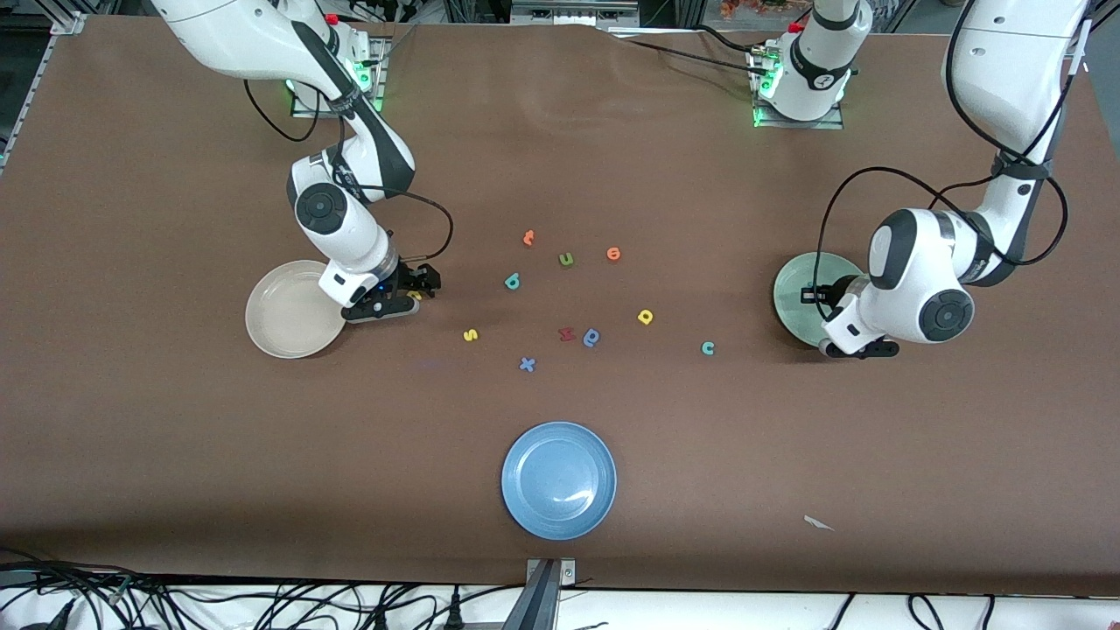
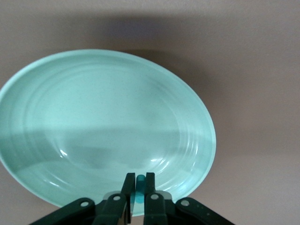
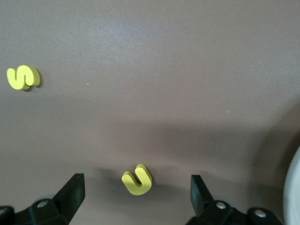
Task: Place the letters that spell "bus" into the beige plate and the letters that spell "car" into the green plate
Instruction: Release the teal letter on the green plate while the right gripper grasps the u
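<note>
My left gripper (image 1: 857,349) hangs over the green plate (image 1: 796,297), shut on a small teal r (image 2: 139,187) seen edge-on between the fingers; in the left wrist view the gripper (image 2: 139,177) is above the plate (image 2: 108,117). My right gripper (image 1: 398,302) stands open and low beside the beige plate (image 1: 289,311), its fingers on either side of the yellow u (image 1: 415,296) (image 3: 137,179) without touching it. On the table lie the yellow s (image 1: 471,334) (image 3: 22,77), teal b (image 1: 513,281), teal c (image 1: 708,348) and yellow a (image 1: 646,317).
A blue plate (image 1: 560,479) sits near the front edge. Among the task letters lie two orange letters (image 1: 528,237) (image 1: 613,254), an olive u (image 1: 566,259), a red letter (image 1: 566,333), a dark blue round letter (image 1: 591,337) and a blue x (image 1: 527,364).
</note>
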### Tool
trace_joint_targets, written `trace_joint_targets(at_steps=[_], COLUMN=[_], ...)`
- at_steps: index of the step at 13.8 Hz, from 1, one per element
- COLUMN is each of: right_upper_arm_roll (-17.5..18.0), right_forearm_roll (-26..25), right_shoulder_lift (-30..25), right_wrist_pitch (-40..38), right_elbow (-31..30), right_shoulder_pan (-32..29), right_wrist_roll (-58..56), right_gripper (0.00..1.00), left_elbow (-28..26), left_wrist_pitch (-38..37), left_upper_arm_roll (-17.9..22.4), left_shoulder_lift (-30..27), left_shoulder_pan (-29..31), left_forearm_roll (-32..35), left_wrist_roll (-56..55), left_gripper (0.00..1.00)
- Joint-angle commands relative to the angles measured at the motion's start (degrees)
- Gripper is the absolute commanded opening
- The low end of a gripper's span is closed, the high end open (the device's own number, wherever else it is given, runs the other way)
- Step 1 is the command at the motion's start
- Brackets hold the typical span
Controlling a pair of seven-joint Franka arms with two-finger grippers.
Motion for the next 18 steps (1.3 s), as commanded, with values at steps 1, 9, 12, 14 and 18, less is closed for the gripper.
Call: trace_joint_targets(at_steps=[1, 9, 12, 14, 18], right_upper_arm_roll=[0.62, 0.62, 0.62, 0.62, 0.62], right_forearm_roll=[-1.17, -1.17, -1.26, -1.26, -1.7], right_shoulder_lift=[0.85, 1.2, 1.11, 0.94, 0.59], right_wrist_pitch=[2.42, 3.31, 3.31, 3.22, 3.13], right_elbow=[-0.57, -1.8, -2.15, -2.68, -2.94], right_shoulder_pan=[-0.43, 0.09, 0.27, 0.27, 0.27], right_wrist_roll=[1.01, 1.01, 1.01, 1.01, 0.75], right_gripper=[0.99, 0.67, 0.52, 0.42, 0.18], left_elbow=[-0.04, 8.39, 9.53, 12.95, 16.83], left_wrist_pitch=[-0.65, 1.1, 9.42, 12.53, 12.71], left_upper_arm_roll=[-0.63, -0.98, -0.98, -0.98, -0.98], left_shoulder_lift=[-0.85, -0.15, 2.83, 6.6, 10.48], left_shoulder_pan=[0.91, -3.39, -6.03, -7.61, -10.86], left_forearm_roll=[1.28, -7.16, -7.16, -6.89, -7.24], left_wrist_roll=[0.81, -14.37, -24.29, -30.72, -37.93], left_gripper=[0.93, 1.0, 1.0, 1.0, 0.97])
